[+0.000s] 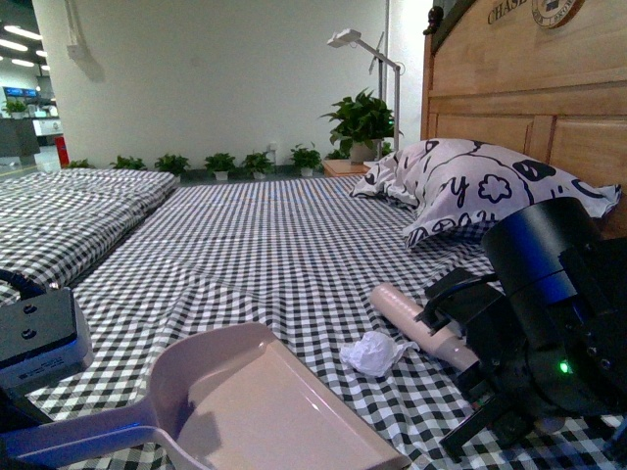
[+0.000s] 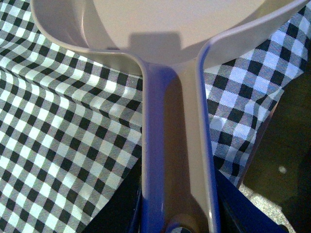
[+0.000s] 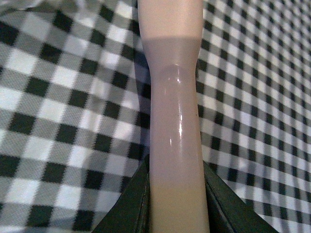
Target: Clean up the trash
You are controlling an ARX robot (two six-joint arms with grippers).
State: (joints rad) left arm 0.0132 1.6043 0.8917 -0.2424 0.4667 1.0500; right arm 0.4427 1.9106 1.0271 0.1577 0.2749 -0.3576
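The trash [image 1: 375, 352], a small crumpled ball of white paper, lies on the checked bed sheet [image 1: 274, 235]. The pinkish dustpan [image 1: 265, 401] rests just left of it, its open mouth turned toward the paper. My left gripper [image 2: 177, 221] is shut on the dustpan handle [image 2: 177, 145]. A pale pink brush handle [image 1: 421, 323] slants just right of the trash. My right gripper [image 3: 177, 208] is shut on this brush handle [image 3: 175, 121]. In the front view the right gripper [image 1: 480, 370] sits a hand's width from the paper. The brush's bristles are hidden.
A black-and-white patterned pillow [image 1: 470, 191] leans on the wooden headboard [image 1: 529, 98] at the right. A second checked bed [image 1: 69, 206] lies to the left. Potted plants [image 1: 362, 122] and a floor lamp [image 1: 367, 59] stand at the far wall. The bed's edge and floor [image 2: 277, 194] show beside the dustpan handle.
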